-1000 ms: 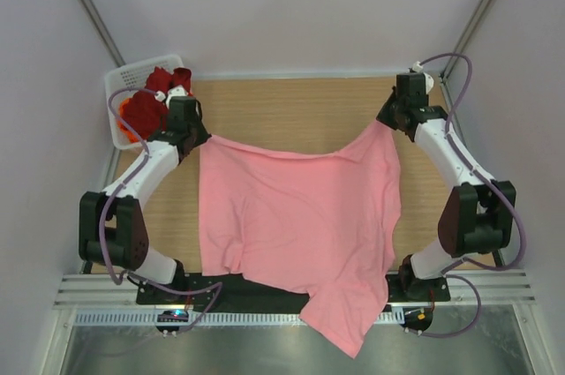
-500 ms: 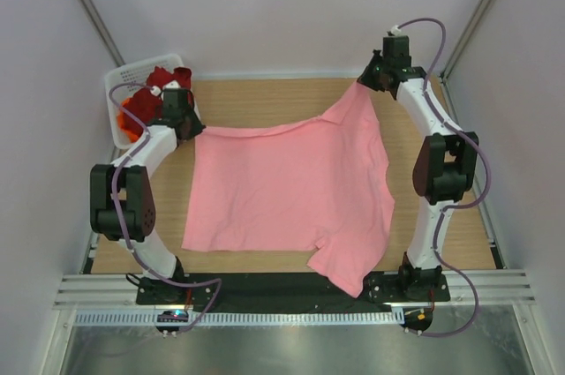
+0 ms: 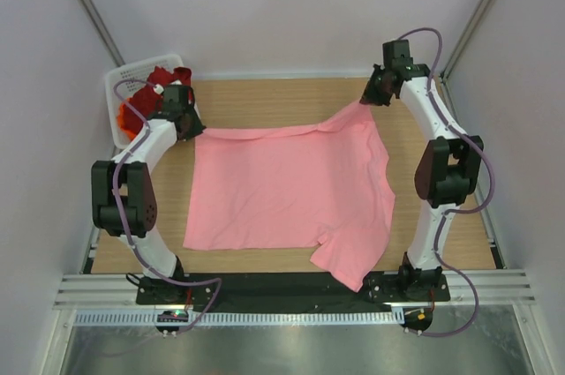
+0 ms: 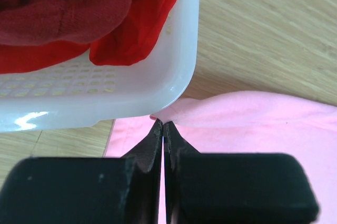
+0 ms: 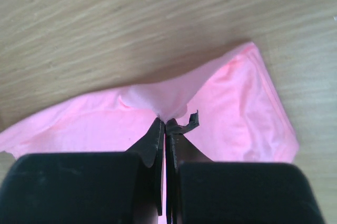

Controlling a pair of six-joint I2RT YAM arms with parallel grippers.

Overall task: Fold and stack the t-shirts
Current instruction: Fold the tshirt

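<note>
My L gripper [image 4: 162, 130] is pinched tight on one far corner of the light pink t-shirt [image 3: 282, 190], just beside the white mesh basket [image 4: 158, 84]. My R gripper [image 5: 166, 124] is clamped on the other far corner, cloth bunched at the tips. I reckon the 2-corner hold is there to pull the far edge taut so the tee lies flat on the wooden table [image 3: 265, 101] for folding, tho its near-R part spills past the table's front edge. The dark red t-shirt [image 3: 163, 78] and orange t-shirt [image 3: 132, 116] sit in the basket, prob. waiting their turn.
</note>
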